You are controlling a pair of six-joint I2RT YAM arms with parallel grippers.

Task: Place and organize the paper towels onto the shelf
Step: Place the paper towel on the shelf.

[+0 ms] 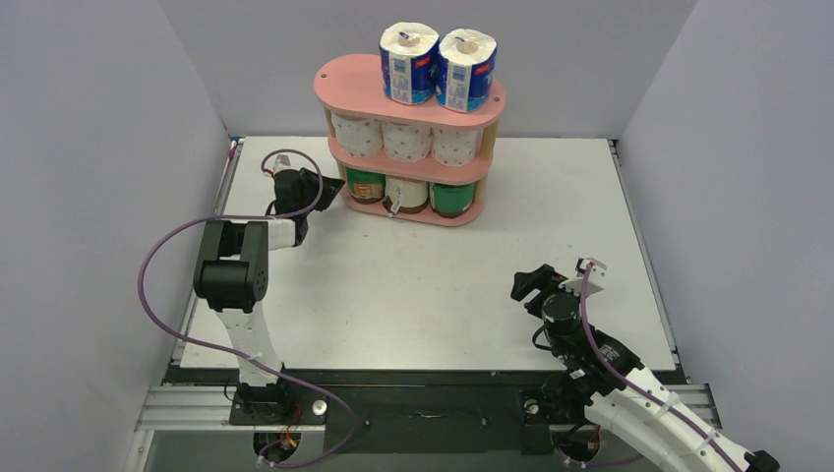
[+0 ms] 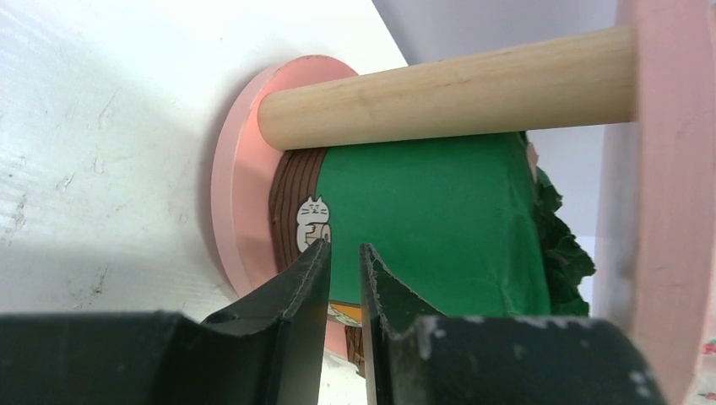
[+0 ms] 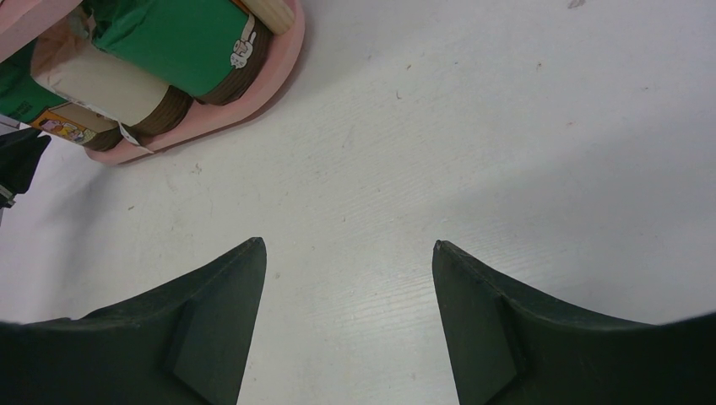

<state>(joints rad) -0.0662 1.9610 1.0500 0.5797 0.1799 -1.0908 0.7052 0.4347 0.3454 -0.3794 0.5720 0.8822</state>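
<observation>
Paper towels (image 1: 410,62) are sitting on all three oval pink boards of the shelf (image 1: 339,84): glossy blue-and-white on top, dotted white mid, green and beige wraps below. Left gripper (image 2: 344,253) is hovering at the crinkled green roll (image 2: 422,219) beside a round wooden post (image 2: 447,84), jaws together, empty. Right gripper (image 3: 348,246) is hanging over the scuffed white table (image 3: 507,126), jaws apart.

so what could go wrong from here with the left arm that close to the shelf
1. The left jaws are shut and very close to the green roll beside the post; I cannot tell if they touch. Pushing on could shove the roll out of line or shift the shelf.
2. The two blue rolls stand loose on the top board, so a bump to the shelf might tip them off.
</observation>
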